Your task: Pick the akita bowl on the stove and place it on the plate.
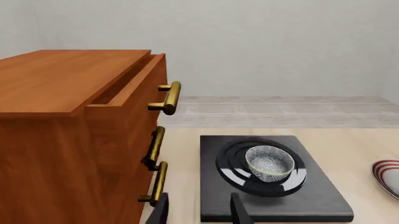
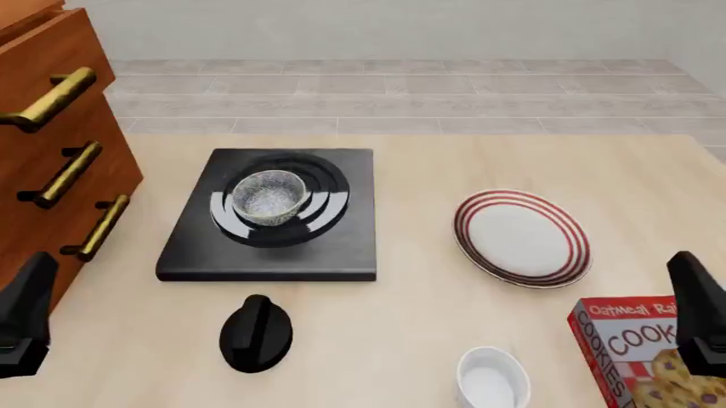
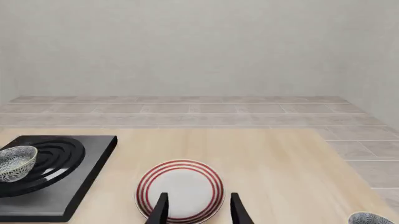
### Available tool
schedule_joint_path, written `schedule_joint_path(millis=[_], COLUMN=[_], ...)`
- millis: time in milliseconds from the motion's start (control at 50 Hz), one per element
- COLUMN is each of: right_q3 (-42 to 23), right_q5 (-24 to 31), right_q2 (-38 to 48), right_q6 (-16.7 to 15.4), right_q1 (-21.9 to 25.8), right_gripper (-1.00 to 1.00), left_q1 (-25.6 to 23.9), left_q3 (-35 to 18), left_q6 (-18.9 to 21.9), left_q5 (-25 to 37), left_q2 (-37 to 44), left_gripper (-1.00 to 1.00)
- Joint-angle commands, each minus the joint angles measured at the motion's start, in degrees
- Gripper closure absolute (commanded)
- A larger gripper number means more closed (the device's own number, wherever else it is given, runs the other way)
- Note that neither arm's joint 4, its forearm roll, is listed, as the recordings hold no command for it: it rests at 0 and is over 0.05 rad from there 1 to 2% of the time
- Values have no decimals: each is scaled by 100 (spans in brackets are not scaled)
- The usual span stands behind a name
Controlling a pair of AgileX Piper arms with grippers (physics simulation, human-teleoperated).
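The akita bowl (image 2: 270,196), speckled grey-white inside with a pale rim, sits upright in the middle of the glossy rings of the black stove (image 2: 187,251). To the right of the stove, apart from it, lies the red-striped white plate (image 2: 522,237). My left gripper (image 1: 199,212) is open, near the stove's front edge, with the bowl (image 1: 270,162) ahead of its fingers and untouched. My right gripper (image 3: 199,210) is open too, just short of the plate (image 3: 181,186). In the front view both grippers sit low at the table's near corners, left (image 2: 25,319) and right (image 2: 701,319).
A wooden drawer cabinet (image 2: 46,144) with brass handles stands left of the stove, its top drawer slightly out (image 1: 128,86). A black knob (image 2: 257,333), a white cup (image 2: 492,379) and a cookie box (image 2: 641,353) line the near edge. A small speckled round thing (image 3: 371,218) shows beside the right gripper.
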Motion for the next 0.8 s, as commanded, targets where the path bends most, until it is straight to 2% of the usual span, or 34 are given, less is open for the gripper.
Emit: schedule_joint_path(millis=[20,340,400,420,500,540,560,580,680,800], right_q3=[-21,-26,-110,-226,-451,-552,-551,-674,-946,-1387], right_q5=[8,18,-108,-137,-322,-566,-578,-463,-603,-588], right_q2=[26,29,234,309,707,1176,1186,1061,1534,1911], right_q6=[-17,-76,77,228,23,-171,-171,-28,-230,-201], right_q1=[7,-89,-208,-277,-76,-97,-97,28,344,482], right_gripper=[-100,-100,-100,-100,-100,-100,-100,-100,-100,-100], left_q1=[0,0,0,0,0,0,0,0,0,0], left_q3=[0,0,0,0,0,0,0,0,0,0], left_q6=[0,0,0,0,0,0,0,0,0,0], left_q5=[0,0,0,0,0,0,0,0,0,0], left_q2=[0,0,0,0,0,0,0,0,0,0], left_gripper=[-100,-100,-100,-100,-100,-100,-100,-100,-100,-100])
